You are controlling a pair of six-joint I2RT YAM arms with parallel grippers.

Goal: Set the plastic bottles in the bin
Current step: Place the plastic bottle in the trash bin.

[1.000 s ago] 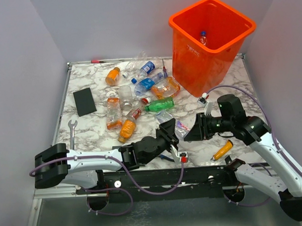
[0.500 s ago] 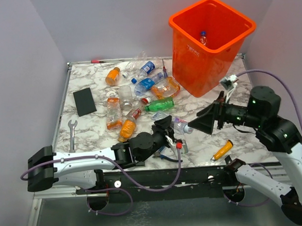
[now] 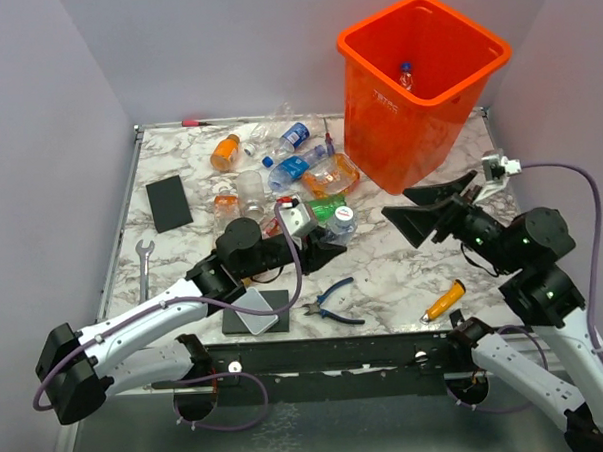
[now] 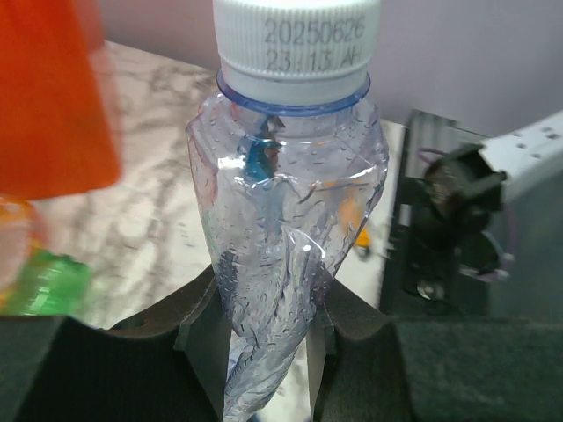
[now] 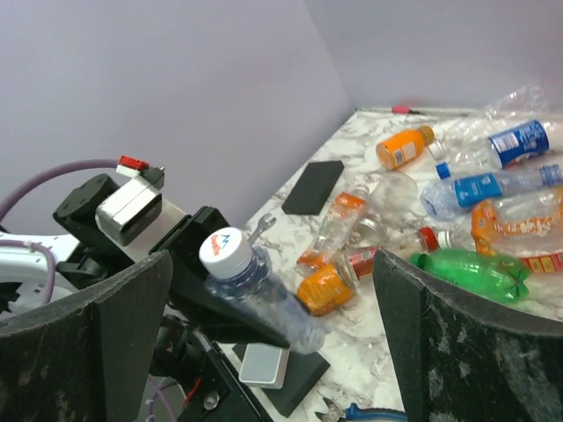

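Three cameras around the bin.
Overhead looks down across the counter toward it; left wrist sits tight on a clear bottle; right wrist, beside the bin, looks back at that same bottle.

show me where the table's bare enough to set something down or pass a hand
Bare marble between the pliers and the screwdriver, and on the left between the black pad and the wrench. The far-left corner beyond the pad is open. Crowded: the bottles heaped between pad and bin, the left fingers holding a bottle at their near edge.
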